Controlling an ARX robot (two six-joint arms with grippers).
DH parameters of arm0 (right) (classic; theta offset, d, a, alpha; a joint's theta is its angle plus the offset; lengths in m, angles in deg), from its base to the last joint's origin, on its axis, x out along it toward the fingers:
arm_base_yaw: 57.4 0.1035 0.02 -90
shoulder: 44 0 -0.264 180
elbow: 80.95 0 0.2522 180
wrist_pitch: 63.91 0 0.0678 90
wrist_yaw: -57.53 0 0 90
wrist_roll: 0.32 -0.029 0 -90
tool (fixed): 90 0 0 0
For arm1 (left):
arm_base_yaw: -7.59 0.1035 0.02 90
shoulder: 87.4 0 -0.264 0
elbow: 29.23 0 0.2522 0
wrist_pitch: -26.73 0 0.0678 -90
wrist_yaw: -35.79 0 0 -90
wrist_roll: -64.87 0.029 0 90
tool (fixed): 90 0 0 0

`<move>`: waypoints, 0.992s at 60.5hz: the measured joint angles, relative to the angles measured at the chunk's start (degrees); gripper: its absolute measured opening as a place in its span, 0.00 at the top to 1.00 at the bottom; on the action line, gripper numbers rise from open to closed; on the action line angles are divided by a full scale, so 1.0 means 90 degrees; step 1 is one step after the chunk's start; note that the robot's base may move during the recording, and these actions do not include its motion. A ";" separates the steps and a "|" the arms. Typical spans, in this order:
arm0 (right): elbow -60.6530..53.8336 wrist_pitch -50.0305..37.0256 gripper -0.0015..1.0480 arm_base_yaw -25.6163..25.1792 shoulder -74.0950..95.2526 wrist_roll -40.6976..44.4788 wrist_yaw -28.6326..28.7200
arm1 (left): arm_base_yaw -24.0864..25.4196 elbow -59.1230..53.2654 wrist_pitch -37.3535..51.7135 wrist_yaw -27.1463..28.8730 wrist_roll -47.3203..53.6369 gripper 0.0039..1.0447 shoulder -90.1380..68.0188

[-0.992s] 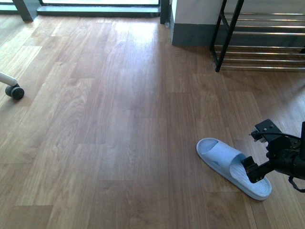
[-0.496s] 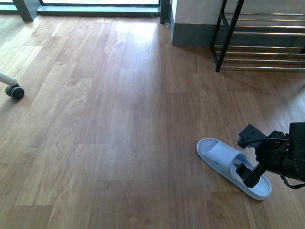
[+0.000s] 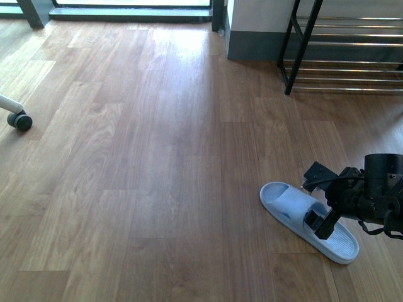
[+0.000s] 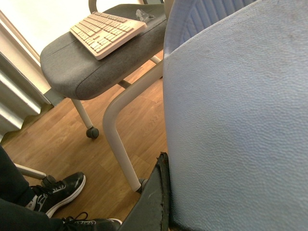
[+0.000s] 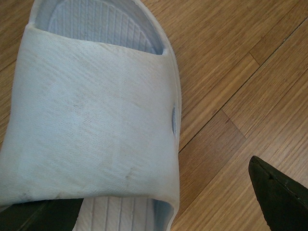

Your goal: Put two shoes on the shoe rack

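Far left of slipper point(image 3: 286, 204), 1 caster point(image 3: 21, 121)

This looks like an office or lab room rather than a home. Wood-look plank flooring point(image 3: 157, 157) runs up to a tall glazed frame point(image 3: 126, 12). A chair caster point(image 3: 20, 121) shows at the edge, and a grey wheeled chair point(image 4: 82, 67) carries a keyboard point(image 4: 108, 30). A chrome-barred shoe rack point(image 3: 352, 44) stands by the wall, and someone in black sneakers point(image 4: 57, 192) sits nearby.

Beside the pale blue slide sandal point(image 3: 291, 207), the right arm point(image 3: 368, 202) is seen in matte black: a cylindrical wrist housing point(image 3: 384, 168), a thin looped cable point(image 3: 337, 179), and angular fingers point(image 5: 276, 192) tapered to points.
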 joint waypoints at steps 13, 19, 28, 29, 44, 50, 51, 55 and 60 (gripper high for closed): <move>0.0163 0.0087 0.30 -0.0002 0.0102 -0.0039 -0.0010 | 0.0000 0.0000 0.0000 0.0000 0.0000 0.99 0.0000; 0.0226 0.0134 0.43 -0.0002 0.0172 -0.0039 -0.0017 | 0.0000 0.0000 0.0000 0.0000 0.0000 0.99 0.0000; 0.0245 0.0187 0.63 -0.0002 0.0209 -0.0044 -0.0017 | 0.0000 0.0000 0.0000 0.0000 0.0000 0.99 0.0000; 0.0250 0.0197 0.65 -0.0002 0.0209 -0.0049 -0.0017 | 0.0000 0.0000 0.0000 0.0000 0.0000 0.99 0.0000; 0.0287 0.0172 0.99 -0.0007 0.0206 -0.0214 -0.0036 | 0.0000 0.0000 0.0000 0.0000 0.0000 0.99 0.0000; 0.0049 -0.0078 0.99 -0.0002 0.0085 -0.0430 0.0044 | 0.0000 0.0000 0.0000 0.0000 0.0000 0.99 0.0000; -0.0049 -0.0155 0.99 -0.0002 0.0027 -0.0486 0.0085 | 0.0000 0.0000 0.0000 0.0000 0.0000 0.99 0.0000; -0.0342 -0.0372 0.99 -0.0005 -0.0216 -0.0644 0.0182 | 0.0000 0.0000 0.0000 0.0000 0.0000 0.99 -0.0002; -0.0767 -0.0704 0.99 -0.0068 -0.0741 -0.0789 0.0372 | 0.0000 0.0000 0.0000 0.0000 0.0000 0.99 -0.0002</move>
